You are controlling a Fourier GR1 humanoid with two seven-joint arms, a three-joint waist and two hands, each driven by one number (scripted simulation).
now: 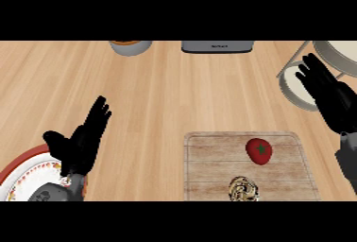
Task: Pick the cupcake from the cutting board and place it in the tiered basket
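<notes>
A cupcake (243, 189) with pale swirled frosting sits on the near edge of the wooden cutting board (209, 160), just below a red tomato (259, 151). The tiered basket (333, 56), white with grey rims, stands at the far right of the counter. My right hand (327, 97) hovers open over the basket's lower tier, fingers straight and pointing away, well above and right of the cupcake. My left hand (82, 139) rests open at the lower left, fingers up, far from the board.
A plate (21, 177) with a red patterned rim lies under my left forearm at the lower left. A grey cup (130, 46) and a grey appliance (217, 46) stand along the far edge of the wooden counter.
</notes>
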